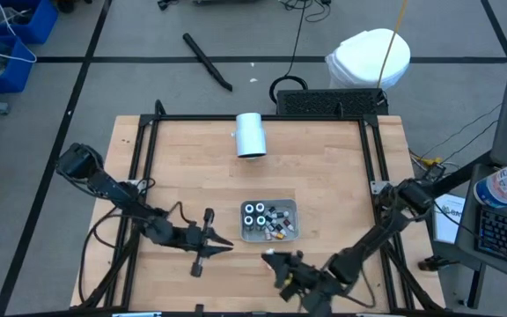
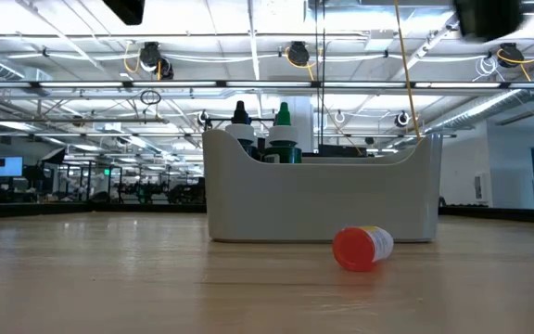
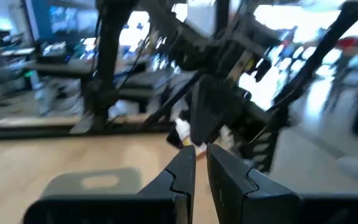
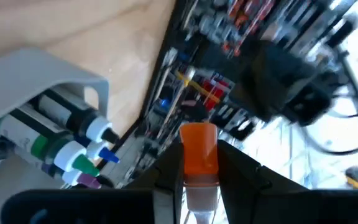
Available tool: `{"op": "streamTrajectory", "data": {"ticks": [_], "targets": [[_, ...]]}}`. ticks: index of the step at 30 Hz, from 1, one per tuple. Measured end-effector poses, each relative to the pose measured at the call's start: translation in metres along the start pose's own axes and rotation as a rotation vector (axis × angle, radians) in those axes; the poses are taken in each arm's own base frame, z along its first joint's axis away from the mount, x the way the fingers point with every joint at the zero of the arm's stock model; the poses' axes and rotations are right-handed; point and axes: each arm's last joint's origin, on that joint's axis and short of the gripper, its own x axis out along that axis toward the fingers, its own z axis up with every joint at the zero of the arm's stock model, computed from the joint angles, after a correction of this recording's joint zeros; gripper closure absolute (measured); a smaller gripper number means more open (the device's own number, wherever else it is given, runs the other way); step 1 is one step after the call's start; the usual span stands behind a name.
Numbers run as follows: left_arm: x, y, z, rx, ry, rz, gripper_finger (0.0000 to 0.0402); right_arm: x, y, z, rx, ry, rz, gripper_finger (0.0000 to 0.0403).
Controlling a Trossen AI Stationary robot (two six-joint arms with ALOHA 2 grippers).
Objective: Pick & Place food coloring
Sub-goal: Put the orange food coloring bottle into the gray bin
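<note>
A grey tray near the table's middle holds several tiny food coloring bottles; in the low view their tops stand above its wall. Another small bottle with a red cap lies on its side on the table in front of the tray. My right gripper, just near of the tray, is shut on an orange-capped bottle. My left gripper hovers left of the tray, pointing right; its fingers are slightly open with nothing between them. My right gripper pinches the orange-capped bottle by its pale body between its two fingers. The bottle lies along the fingers, and its orange cap sticks out past their tips. It is lifted clear of the table, beside the tray.
A large white cylinder lies on the table's far side. Black frame rails run along the table's left, far and right edges. Bare wood lies between the cylinder and the tray.
</note>
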Motion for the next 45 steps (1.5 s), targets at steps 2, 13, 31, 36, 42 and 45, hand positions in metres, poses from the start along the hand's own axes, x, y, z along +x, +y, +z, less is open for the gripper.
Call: {"op": "streamTrajectory", "data": {"ticks": [2, 13, 31, 36, 42, 45], "targets": [[0.006, -0.002, -0.002, 0.031, 0.058, 0.048, 0.0354, 0.01, 0.001, -0.001, 0.03, 0.022, 0.0, 0.0335], [0.042, -0.014, -0.003, 0.221, 0.113, 0.454, 0.0287, 0.034, -0.015, -0.015, 0.193, 0.086, -0.071, 0.0336], [0.049, -0.008, -0.003, 0.134, 0.161, 0.503, 0.0158, 0.054, -0.017, -0.027, 0.336, 0.084, -0.084, 0.0335], [0.049, -0.01, -0.004, 0.149, 0.175, 0.494, 0.0164, 0.057, -0.016, -0.029, 0.339, 0.117, -0.081, 0.0336], [0.047, -0.014, -0.004, 0.178, 0.182, 0.475, 0.0165, 0.057, -0.016, -0.03, 0.333, 0.13, -0.08, 0.0337], [0.044, -0.019, -0.004, 0.204, 0.187, 0.478, 0.0165, 0.058, -0.017, -0.031, 0.332, 0.135, -0.081, 0.034]]}}
